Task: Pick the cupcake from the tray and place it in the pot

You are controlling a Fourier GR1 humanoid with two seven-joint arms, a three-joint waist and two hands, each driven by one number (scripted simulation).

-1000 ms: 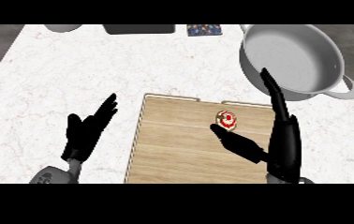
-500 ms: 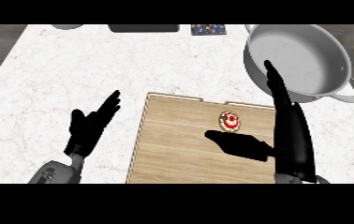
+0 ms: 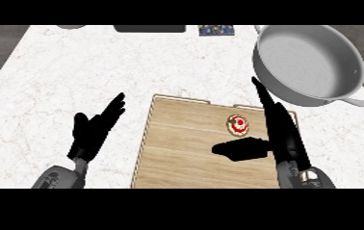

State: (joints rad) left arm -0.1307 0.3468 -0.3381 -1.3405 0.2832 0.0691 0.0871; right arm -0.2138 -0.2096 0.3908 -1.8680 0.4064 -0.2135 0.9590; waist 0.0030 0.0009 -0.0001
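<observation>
Sitting on the tray (image 3: 177, 152), the cupcake (image 3: 239, 123) lies just left of the right hand (image 3: 286, 136), beyond its thumb and apart from its straight, open fingers (red and white on top). Past that hand's fingertips, to the right, stands the pot (image 3: 284, 82), its grey inside bare, its right side cut off by the view's edge. The left hand (image 3: 92, 133) rests open, fingers up, left of the tray. Far beyond both hands, a small card (image 3: 217, 30) bears print too small to read, and a dark slab (image 3: 149, 28) is cut off
</observation>
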